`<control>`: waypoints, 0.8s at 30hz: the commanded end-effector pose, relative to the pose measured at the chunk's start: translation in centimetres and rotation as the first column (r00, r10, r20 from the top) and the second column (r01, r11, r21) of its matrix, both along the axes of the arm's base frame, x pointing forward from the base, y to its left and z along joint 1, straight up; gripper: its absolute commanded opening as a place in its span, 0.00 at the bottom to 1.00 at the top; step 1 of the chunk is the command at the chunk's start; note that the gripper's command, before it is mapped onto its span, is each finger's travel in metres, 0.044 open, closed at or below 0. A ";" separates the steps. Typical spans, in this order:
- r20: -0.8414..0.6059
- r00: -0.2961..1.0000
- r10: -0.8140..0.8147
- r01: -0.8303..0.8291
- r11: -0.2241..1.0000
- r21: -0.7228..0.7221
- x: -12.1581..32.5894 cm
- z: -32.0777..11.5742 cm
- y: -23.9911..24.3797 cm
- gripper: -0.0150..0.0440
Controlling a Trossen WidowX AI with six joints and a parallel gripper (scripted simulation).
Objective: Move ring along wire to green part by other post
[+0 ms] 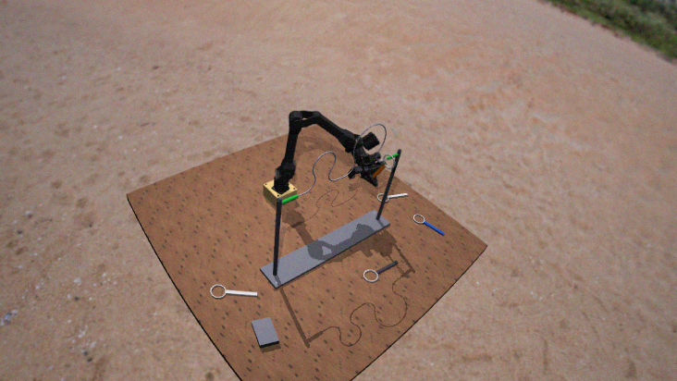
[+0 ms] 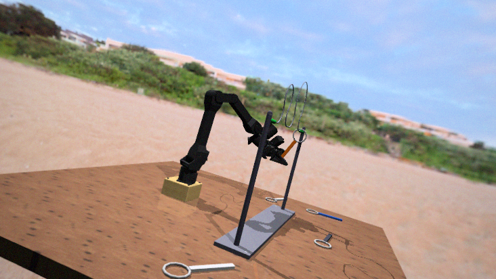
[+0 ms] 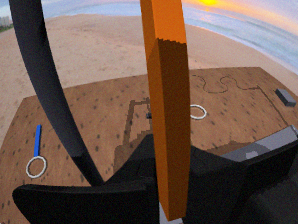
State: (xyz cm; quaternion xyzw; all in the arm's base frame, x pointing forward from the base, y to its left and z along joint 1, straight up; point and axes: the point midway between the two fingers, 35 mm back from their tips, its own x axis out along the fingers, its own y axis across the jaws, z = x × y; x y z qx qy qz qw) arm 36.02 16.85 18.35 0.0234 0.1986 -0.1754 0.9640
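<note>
The white ring (image 1: 388, 168) (image 2: 293, 135) is around the green part (image 1: 393, 155) (image 2: 301, 131) next to the right-hand post (image 1: 389, 189) (image 2: 293, 169). Its orange handle (image 1: 378, 170) (image 2: 288, 149) (image 3: 171, 110) slants down to my gripper (image 1: 374, 177) (image 2: 282, 158) (image 3: 155, 140), which is shut on it. The thin grey wire (image 1: 335, 179) (image 2: 291, 84) loops up and passes by my wrist in the top view; the gap between them is hard to tell. The other green part (image 1: 289, 199) (image 2: 274, 120) is at the left-hand post (image 1: 277, 236) (image 2: 254, 183). The ring is outside the wrist view.
The posts stand on a grey base plate (image 1: 289, 274) (image 2: 229, 242). On the table lie a blue-handled ring (image 1: 434, 227) (image 2: 329, 217) (image 3: 37, 141), a dark-handled ring (image 1: 387, 267), two white-handled rings and a grey block (image 1: 264, 331) (image 3: 285, 97). A post (image 3: 52, 85) rises close at left in the wrist view.
</note>
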 end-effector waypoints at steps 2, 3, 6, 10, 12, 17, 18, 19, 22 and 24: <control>0.000 1.000 0.000 0.000 1.000 0.000 0.0 0.0 0.0 0.44; 0.000 1.000 0.000 0.000 1.000 0.000 -0.1 0.0 0.0 0.49; -0.002 1.000 -0.001 0.001 1.000 0.002 -0.6 0.2 0.3 0.53; -0.005 1.000 -0.003 0.003 1.000 0.003 -2.1 0.8 0.9 0.53; -0.005 1.000 -0.004 0.004 1.000 0.003 -2.9 1.2 1.2 0.53; -0.002 1.000 -0.004 0.004 1.000 0.002 -4.3 1.8 1.6 0.53; -0.002 1.000 -0.004 0.004 1.000 0.002 -4.3 1.8 1.6 0.53; -0.002 1.000 -0.004 0.004 1.000 0.002 -4.3 1.8 1.6 0.53; -0.002 1.000 -0.004 0.004 1.000 0.002 -4.3 1.8 1.6 0.53; -0.002 1.000 -0.004 0.004 1.000 0.002 -4.3 1.8 1.6 0.53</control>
